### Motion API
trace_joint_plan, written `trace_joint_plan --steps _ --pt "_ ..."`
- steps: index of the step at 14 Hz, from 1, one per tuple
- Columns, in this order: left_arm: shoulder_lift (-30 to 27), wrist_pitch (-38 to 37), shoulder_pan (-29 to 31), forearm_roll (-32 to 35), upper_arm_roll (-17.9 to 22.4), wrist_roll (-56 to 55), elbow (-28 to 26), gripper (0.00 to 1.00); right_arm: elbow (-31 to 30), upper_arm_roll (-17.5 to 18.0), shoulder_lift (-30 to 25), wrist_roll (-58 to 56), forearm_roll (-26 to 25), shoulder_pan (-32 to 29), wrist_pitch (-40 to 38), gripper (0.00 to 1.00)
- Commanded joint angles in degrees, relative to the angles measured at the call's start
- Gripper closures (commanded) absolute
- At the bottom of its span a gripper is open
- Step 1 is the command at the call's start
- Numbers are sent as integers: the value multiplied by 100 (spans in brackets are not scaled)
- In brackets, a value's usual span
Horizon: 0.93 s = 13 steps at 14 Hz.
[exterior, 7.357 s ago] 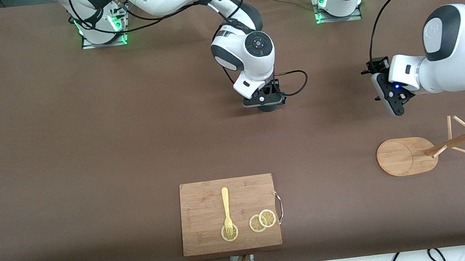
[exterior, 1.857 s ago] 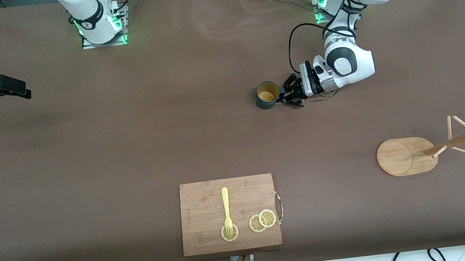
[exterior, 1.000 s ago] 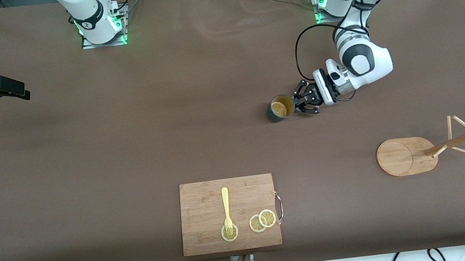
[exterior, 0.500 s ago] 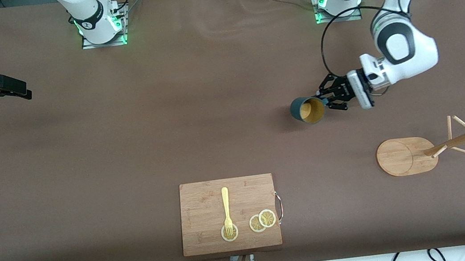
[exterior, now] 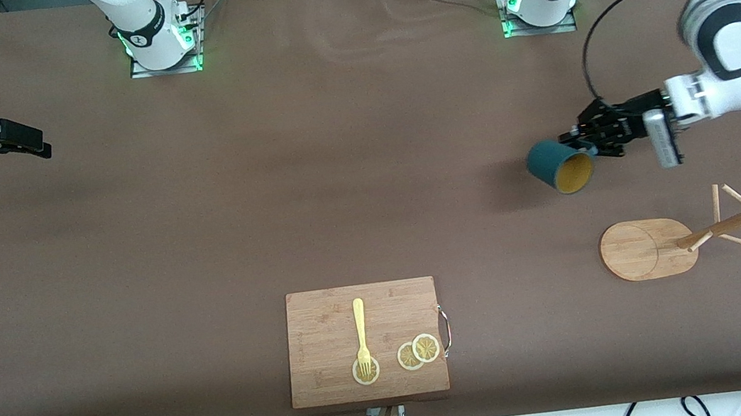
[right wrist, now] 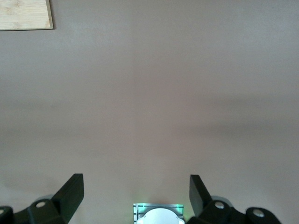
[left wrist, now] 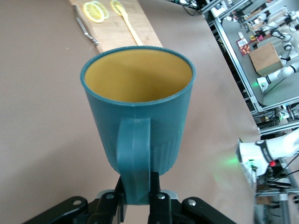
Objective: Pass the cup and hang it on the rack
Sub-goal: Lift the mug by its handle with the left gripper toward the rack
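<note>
Gripping the cup (exterior: 560, 167) by its handle, the left claw (exterior: 589, 138) carries it tipped, mouth toward the front camera, above the table (exterior: 201, 223). The rack (exterior: 696, 235) stands nearer that camera, toward the left arm's end. The right claw (exterior: 11, 144) waits wide open near the table's other end.

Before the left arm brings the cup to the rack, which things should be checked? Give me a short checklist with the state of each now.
1. Grip on the cup: the left gripper is shut on the handle. Ok.
2. Cup clear of the table: it hangs in the air, tilted, mouth toward the front camera. Ok.
3. Rack upright with its pegs free: no mug hangs on it. Ok.
4. Cup lined up with a peg: it is not yet over the rack. Not ok.
5. Right gripper out of the way: it waits open over the right arm's end of the table. Ok.
6. Cutting board away from the path. Ok.
</note>
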Motion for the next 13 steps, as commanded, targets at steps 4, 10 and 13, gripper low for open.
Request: trace_joint_plan --steps 4,10,13 --pt "44 -1014 257 310 647 -1574 512 100 -88 10 -116 -3 3 13 0 0" --pt "228 -1313 749 -321 726 -3237 626 100 -88 10 -116 -3 12 13 0 0" --pt "623 -1743 1153 -901 726 -3238 740 100 -88 10 -116 -3 3 13 0 0"
